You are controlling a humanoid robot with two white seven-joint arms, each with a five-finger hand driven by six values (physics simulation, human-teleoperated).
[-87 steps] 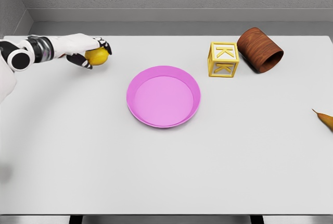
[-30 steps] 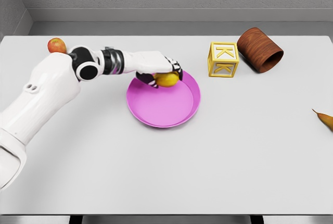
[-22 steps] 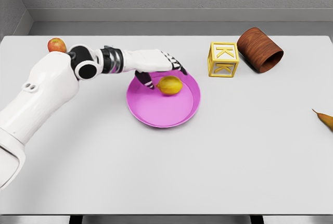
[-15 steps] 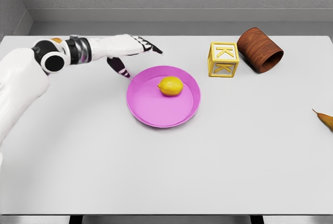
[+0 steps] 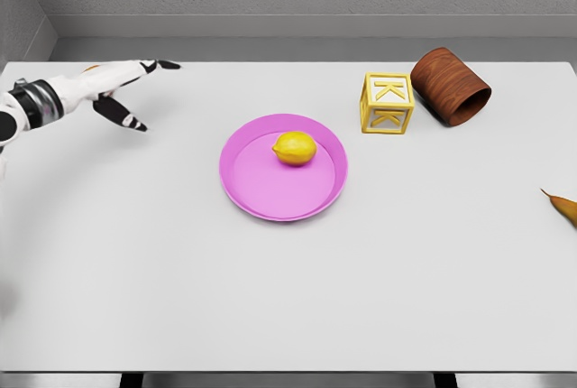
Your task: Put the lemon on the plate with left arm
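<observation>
Lemon (image 5: 295,148) on the pink plate (image 5: 261,191); left hand (image 5: 106,87) well apart, fingers (image 5: 128,120) spread, holding nothing.

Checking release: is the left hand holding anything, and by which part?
Nothing. The left hand is open with fingers spread, apart from the lemon, which lies on the plate.

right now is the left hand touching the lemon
Apart. The head view shows the left hand open at the table's far left, with bare table between it and the lemon, which rests on the pink plate.
</observation>
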